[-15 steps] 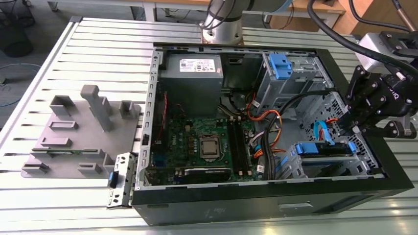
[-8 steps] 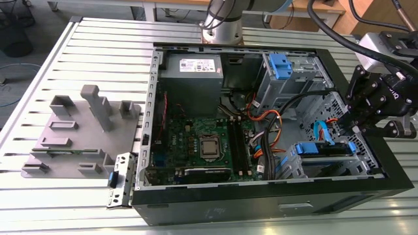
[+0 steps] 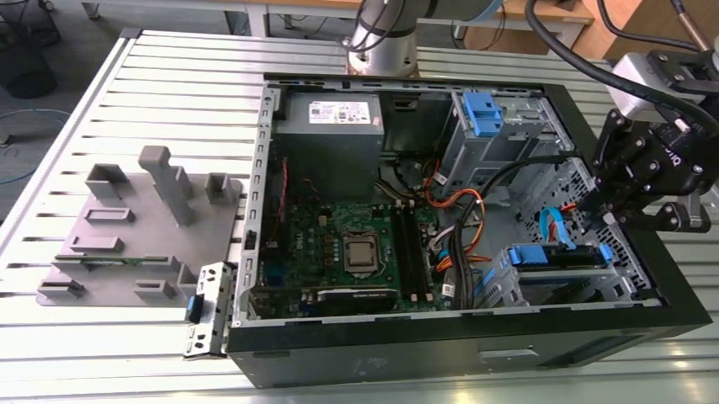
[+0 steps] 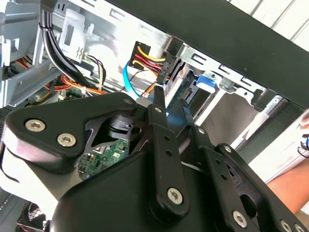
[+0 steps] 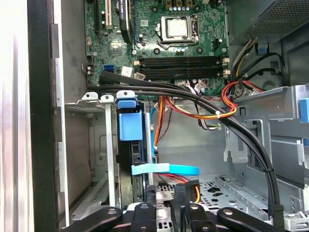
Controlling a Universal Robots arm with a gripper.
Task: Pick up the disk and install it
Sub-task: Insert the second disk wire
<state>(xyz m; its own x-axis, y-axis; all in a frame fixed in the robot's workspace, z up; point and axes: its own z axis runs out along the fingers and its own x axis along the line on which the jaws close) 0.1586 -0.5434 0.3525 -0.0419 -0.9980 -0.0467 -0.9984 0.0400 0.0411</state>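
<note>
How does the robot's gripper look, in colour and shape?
The gripper is matte black, built from flat linkage bars joined by silver screws, with narrow black fingers. Thick black cables run to its wrist, which carries a grey block.

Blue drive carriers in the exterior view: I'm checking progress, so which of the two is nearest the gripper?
The lower carrier, in the bay just below the gripper. The other carrier sits at the case's far end, beside the power supply.

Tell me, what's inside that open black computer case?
Inside the computer case: a green motherboard, a grey power supply, orange and black cables, and the disk in its bay. What lies beneath the disk is covered.
</note>
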